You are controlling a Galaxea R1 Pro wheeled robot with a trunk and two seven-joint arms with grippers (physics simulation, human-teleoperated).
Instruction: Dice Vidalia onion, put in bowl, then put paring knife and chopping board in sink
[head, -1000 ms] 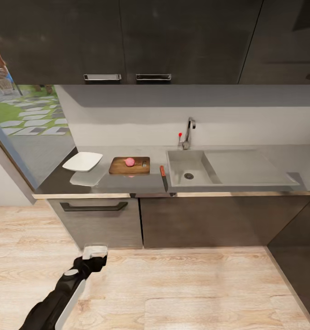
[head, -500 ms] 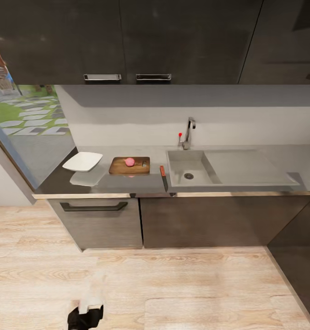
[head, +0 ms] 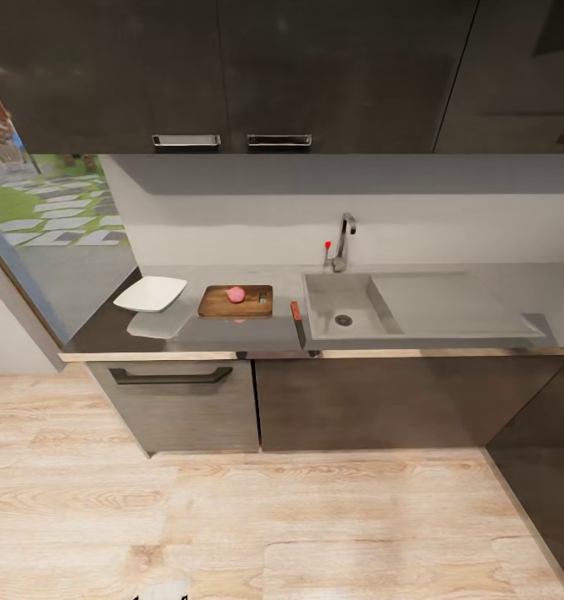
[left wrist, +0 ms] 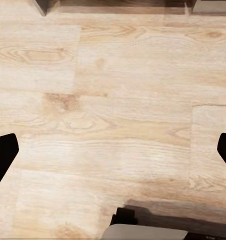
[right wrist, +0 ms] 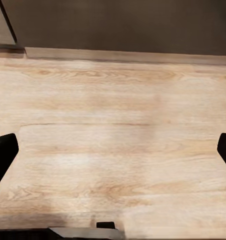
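Observation:
The pinkish Vidalia onion sits whole on the brown chopping board, which lies on the countertop left of the sink. The red-handled paring knife lies between board and sink, its blade over the front edge. The white bowl stands left of the board. Both grippers are far from the counter, low over the wooden floor. My left gripper is open, its dark fingertips wide apart with nothing between them. My right gripper is open and empty too.
A chrome tap with a red knob stands behind the basin, and a drainboard lies to its right. Dark cabinets run under the counter, with a drawer handle at the left. Wooden floor spreads in front.
My left arm has dropped out of the head view toward its bottom edge. The counter, onion, board, knife and bowl have not moved.

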